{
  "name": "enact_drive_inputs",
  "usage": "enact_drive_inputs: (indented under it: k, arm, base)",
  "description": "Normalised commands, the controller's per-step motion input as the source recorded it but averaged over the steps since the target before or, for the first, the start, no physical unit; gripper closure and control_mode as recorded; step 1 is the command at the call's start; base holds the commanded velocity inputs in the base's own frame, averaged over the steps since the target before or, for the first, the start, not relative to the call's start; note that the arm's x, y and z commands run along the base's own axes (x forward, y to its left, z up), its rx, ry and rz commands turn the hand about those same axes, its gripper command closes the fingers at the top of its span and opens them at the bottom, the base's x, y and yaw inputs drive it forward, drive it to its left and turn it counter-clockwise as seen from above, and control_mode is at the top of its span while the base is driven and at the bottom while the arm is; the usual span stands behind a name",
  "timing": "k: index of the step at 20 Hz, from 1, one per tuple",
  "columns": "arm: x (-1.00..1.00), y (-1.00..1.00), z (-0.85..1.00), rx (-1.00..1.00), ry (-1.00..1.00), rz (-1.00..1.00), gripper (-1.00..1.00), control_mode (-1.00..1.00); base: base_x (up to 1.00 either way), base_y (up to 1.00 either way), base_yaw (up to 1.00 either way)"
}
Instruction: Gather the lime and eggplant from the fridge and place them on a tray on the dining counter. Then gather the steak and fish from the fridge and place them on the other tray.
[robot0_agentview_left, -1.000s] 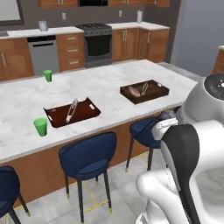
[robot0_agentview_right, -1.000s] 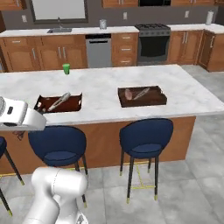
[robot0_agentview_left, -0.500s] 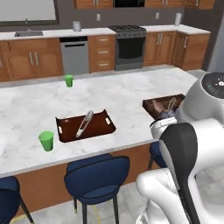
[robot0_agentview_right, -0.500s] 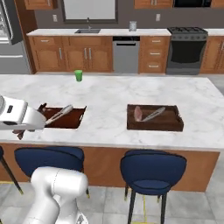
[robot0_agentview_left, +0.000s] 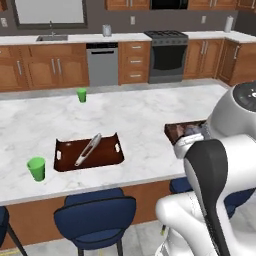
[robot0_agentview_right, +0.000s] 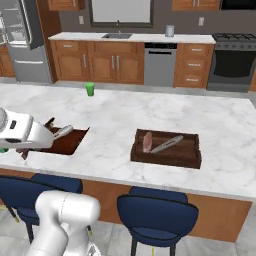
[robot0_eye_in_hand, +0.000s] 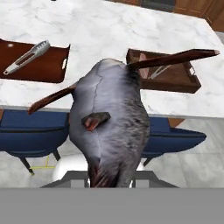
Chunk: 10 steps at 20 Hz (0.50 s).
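The gripper (robot0_eye_in_hand: 109, 175) is closed on the fish (robot0_eye_in_hand: 109, 127), a large grey fish with dark red-brown fins. In the hand view the fish hangs in front of the camera and hides the finger tips, so the grasp is inferred from the way the body rises straight out of the hand. The hand sits at the near edge of the dining counter (robot0_agentview_right: 125, 115), over the blue stools (robot0_agentview_right: 155, 212), with the fish not yet above either tray.

Two dark red-brown trays lie on the marble top, well apart from each other. The tray (robot0_agentview_left: 107, 157) to the left holds a single long, slim, silvery object (robot0_agentview_left: 88, 150) lying diagonally; I cannot tell what it is. The other tray (robot0_agentview_right: 187, 155) to the right holds a pinkish-red piece, probably the steak (robot0_agentview_right: 147, 141), with a second slim grey object (robot0_agentview_right: 167, 144) beside it and touching or nearly touching it.

Two bright green cups stand on the counter: one cup (robot0_agentview_left: 36, 168) near the front edge, just left of the left tray, and a second cup (robot0_agentview_left: 81, 94) toward the far edge.

Part of the fridge (robot0_agentview_right: 22, 40) shows at the far left in the right base view, beyond the wall cabinets. The lime and eggplant cannot be made out on either tray.
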Motion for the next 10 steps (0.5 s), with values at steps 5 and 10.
enact_drive_inputs:
  k: [5, 10]
  arm:
    - [0.58, -0.23, 0.00, 0.05, 0.00, 0.12, 1.00, -1.00]
    - [1.00, -0.62, 0.00, 0.10, 0.00, 0.19, 1.00, -1.00]
  base:
    - [0.30, -0.17, 0.09]
    - [0.00, 0.00, 0.00]
